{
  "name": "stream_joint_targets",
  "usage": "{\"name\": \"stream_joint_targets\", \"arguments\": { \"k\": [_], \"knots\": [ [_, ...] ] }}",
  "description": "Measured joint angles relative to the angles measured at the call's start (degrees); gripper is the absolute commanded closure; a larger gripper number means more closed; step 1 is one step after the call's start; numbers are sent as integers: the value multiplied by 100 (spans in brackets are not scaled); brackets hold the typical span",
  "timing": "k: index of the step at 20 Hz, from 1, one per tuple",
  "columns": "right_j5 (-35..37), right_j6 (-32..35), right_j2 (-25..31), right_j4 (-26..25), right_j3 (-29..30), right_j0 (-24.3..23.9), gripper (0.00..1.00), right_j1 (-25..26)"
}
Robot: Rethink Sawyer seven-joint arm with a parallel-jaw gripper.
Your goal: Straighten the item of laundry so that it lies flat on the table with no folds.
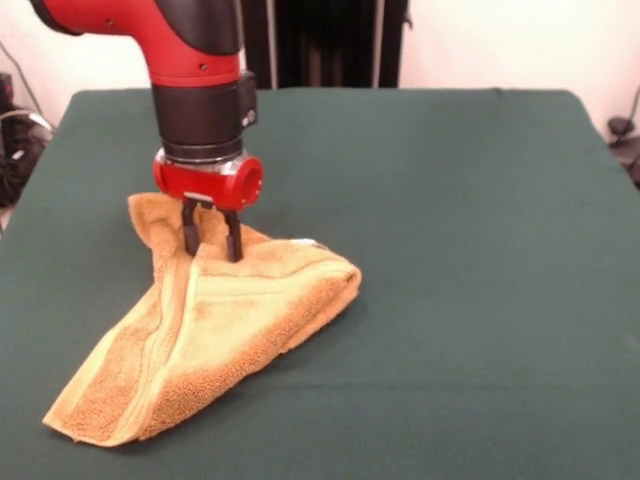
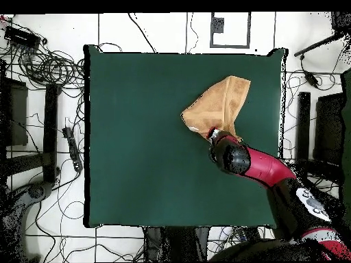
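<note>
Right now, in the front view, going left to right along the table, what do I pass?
Bare table → towel, folded, with the pincer down on its upper part → small white tag at the towel's right side → bare table again out to the right edge.

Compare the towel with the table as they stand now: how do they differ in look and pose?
The towel is golden-orange terry, while the table is plain dark green. The towel is bunched and folded over itself, with the gripper down at its raised part; the table lies flat. The towel covers only a small patch near one side of the much larger table. Both are cloth-surfaced.
</note>
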Motion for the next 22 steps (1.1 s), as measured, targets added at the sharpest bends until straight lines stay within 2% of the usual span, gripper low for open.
{"name": "stream_joint_targets", "arguments": {
  "k": [15,22],
  "knots": [
    [7,0,-8,19,-83,597,0,-17],
    [282,0,-194,19,-292,915,0,-25]
  ]
}}
